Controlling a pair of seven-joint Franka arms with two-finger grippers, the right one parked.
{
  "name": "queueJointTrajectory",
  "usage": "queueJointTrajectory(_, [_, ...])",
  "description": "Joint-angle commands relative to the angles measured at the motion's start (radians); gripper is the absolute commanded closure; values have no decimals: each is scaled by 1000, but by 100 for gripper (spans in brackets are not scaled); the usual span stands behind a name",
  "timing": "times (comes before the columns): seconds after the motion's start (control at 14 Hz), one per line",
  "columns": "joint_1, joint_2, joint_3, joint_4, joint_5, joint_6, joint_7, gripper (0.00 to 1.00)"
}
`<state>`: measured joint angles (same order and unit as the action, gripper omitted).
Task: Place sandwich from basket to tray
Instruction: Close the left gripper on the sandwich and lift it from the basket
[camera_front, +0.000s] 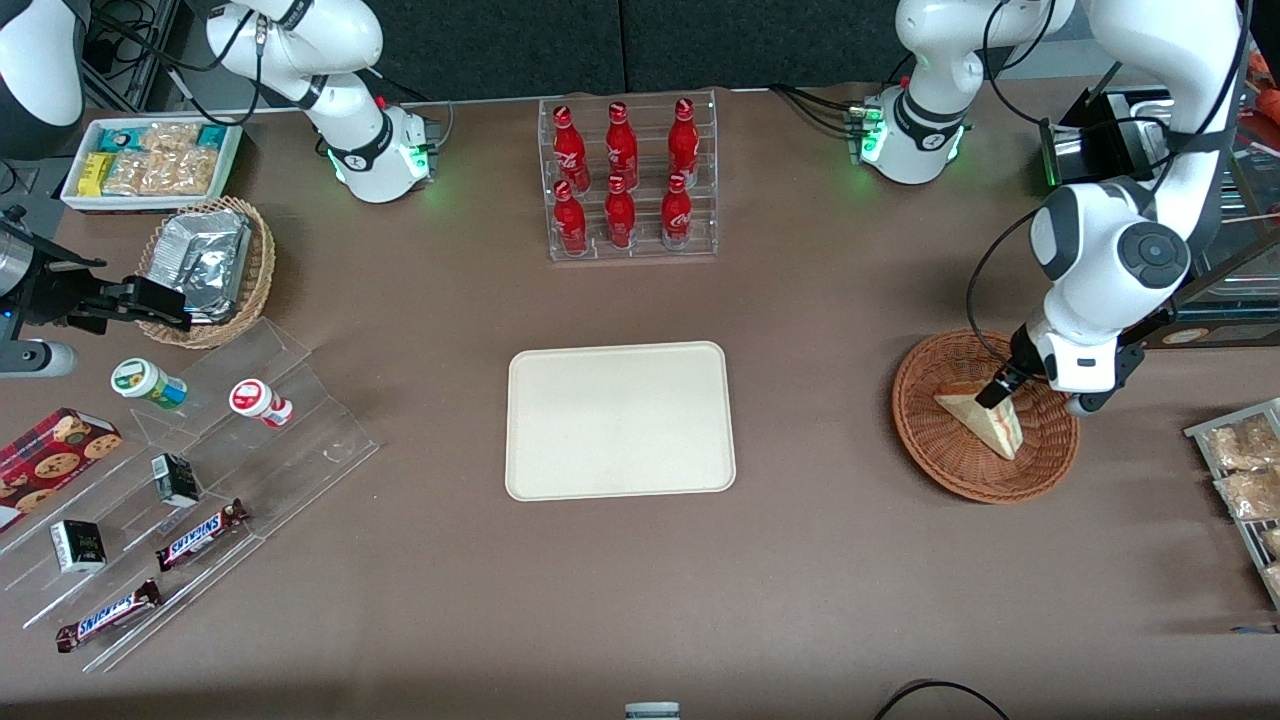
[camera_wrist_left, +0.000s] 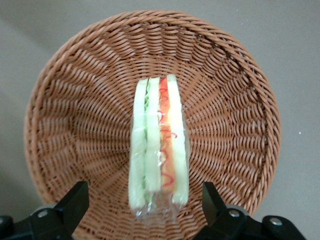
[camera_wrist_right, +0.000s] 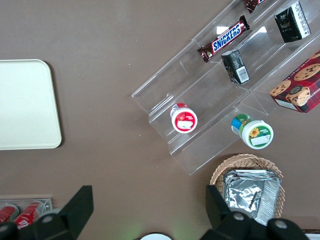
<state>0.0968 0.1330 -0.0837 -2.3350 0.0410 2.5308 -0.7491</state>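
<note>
The sandwich (camera_front: 985, 420), a clear-wrapped wedge of pale bread, lies in the round reddish-brown basket (camera_front: 940, 470) toward the working arm's end of the table. My left gripper (camera_front: 1005, 392) hangs just over the sandwich's end that is farther from the front camera. In the left wrist view the sandwich (camera_wrist_left: 159, 145) shows its red-orange and cream layers, standing on the weave of the basket (camera_wrist_left: 75, 125). The gripper (camera_wrist_left: 144, 202) is open, one black finger on each side of the wedge with a gap at both. The cream tray (camera_front: 620, 420) lies bare at mid-table and shows again (camera_wrist_right: 25, 105) in the right wrist view.
A clear rack of red bottles (camera_front: 628, 180) stands farther from the front camera than the tray. Toward the parked arm's end are an acrylic stand (camera_front: 200, 470) with snacks, a tan basket with foil (camera_front: 205, 265) and a white bin (camera_front: 150, 160). Snack packets (camera_front: 1240, 465) lie by the basket.
</note>
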Motion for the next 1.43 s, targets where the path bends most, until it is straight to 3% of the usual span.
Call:
queueJointTrajectory(0.0, [-2,43,-4,-1,19,69,-30,0])
queueJointTrajectory(0.36, [-5,71,-4,-3,22,82,-27,2])
queueJointTrajectory(0.5, [-5,74,-4,-12,45,80,-29,24])
queueJointTrajectory(0.71, [-5,69,-4,-7,46,77,-44,71])
queueJointTrajectory(0.79, [-5,66,-4,0,46,74,-59,82])
queueJointTrajectory(1.0, [-6,31,-10,52,66,-39,-67,86])
queueJointTrajectory(1.14, [-29,7,-25,152,121,-236,-67,86])
queueJointTrajectory(1.36, [-115,0,-30,316,123,-478,-70,86])
